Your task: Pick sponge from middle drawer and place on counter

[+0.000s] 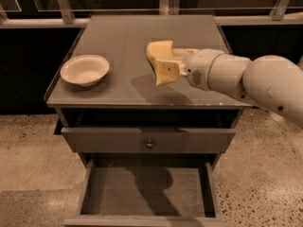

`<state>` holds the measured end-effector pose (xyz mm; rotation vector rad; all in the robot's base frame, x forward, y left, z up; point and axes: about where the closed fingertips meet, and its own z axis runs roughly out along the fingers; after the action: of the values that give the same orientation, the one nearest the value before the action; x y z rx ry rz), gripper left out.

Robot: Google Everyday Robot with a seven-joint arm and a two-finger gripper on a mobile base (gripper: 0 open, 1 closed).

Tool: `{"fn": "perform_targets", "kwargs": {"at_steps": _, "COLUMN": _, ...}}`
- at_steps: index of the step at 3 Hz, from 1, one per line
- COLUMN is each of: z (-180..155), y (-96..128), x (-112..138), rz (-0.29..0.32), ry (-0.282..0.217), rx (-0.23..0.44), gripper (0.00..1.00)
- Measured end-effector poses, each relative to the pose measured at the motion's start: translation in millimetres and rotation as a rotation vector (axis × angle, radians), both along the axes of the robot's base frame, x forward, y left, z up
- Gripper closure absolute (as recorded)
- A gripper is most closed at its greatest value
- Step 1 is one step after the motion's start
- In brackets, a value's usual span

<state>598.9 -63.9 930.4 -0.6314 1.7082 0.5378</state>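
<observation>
My cream-yellow gripper (159, 63) hangs a little above the middle of the grey counter (118, 34), at the end of the white arm that comes in from the right. The sponge does not show as a separate thing; I cannot tell whether it is inside the gripper. Below, the middle drawer (97, 193) is pulled out. Its dark-grey floor shows only the arm's shadow, with no sponge on it.
A cream bowl (84, 70) stands on the counter's left side, well left of the gripper. The closed upper drawer front with its small round knob (149, 144) sits under the counter edge. A railing runs behind the cabinet, and speckled floor lies on both sides.
</observation>
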Motion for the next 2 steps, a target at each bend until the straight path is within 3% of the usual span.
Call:
{"fn": "perform_targets", "kwargs": {"at_steps": 1, "z": -14.2, "y": -14.2, "x": 21.8, "rz": -0.064, "ry": 0.013, "rx": -0.019, "gripper": 1.0}}
{"fn": "perform_targets", "kwargs": {"at_steps": 2, "z": -17.4, "y": -18.5, "x": 24.0, "rz": -0.072, "ry": 0.018, "rx": -0.02, "gripper": 0.81}}
